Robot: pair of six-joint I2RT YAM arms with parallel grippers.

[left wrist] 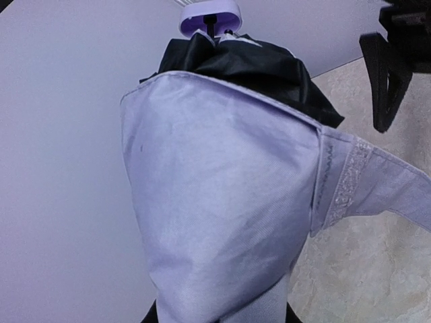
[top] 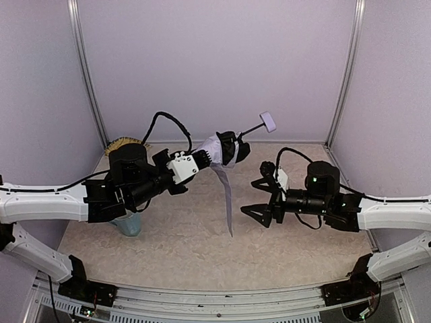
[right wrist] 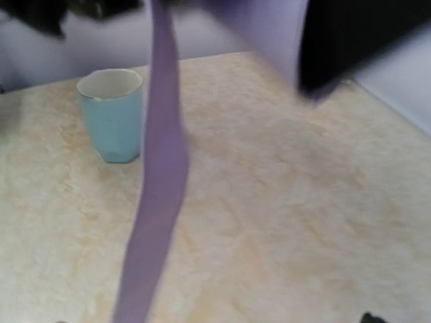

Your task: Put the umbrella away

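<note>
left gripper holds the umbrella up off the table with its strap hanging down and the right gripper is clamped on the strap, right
The right gripper is open beside the strap, not clamped on it, as the top external view shows. The left gripper does hold the umbrella up.

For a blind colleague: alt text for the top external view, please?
The left gripper holds a folded lavender umbrella above the table, its strap hanging down. The right gripper is open beside the strap; a blue mug stands under the left arm.
</note>
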